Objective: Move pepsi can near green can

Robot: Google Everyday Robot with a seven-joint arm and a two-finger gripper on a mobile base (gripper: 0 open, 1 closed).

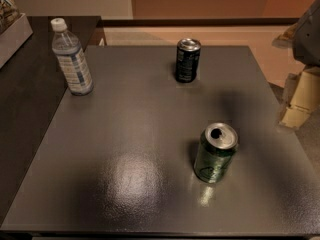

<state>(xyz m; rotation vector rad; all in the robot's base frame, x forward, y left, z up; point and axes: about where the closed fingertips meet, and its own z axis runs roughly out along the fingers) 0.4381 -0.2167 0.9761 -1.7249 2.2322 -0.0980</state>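
Note:
The pepsi can (188, 60) is dark navy-black with a silver top and stands upright near the far edge of the grey table (125, 134), a little right of centre. The green can (215, 153) is shiny green with a silver top and stands upright nearer the front, right of centre. The two cans are well apart. My gripper (298, 103) shows as pale cream parts under a grey arm piece at the right edge of the view, beyond the table's right side. It is away from both cans and holds nothing that I can see.
A clear water bottle (71, 58) with a white cap stands upright at the table's far left corner. A darker counter (25, 84) adjoins the table on the left, with a box (10, 29) at its far end. The floor lies beyond the far and right edges.

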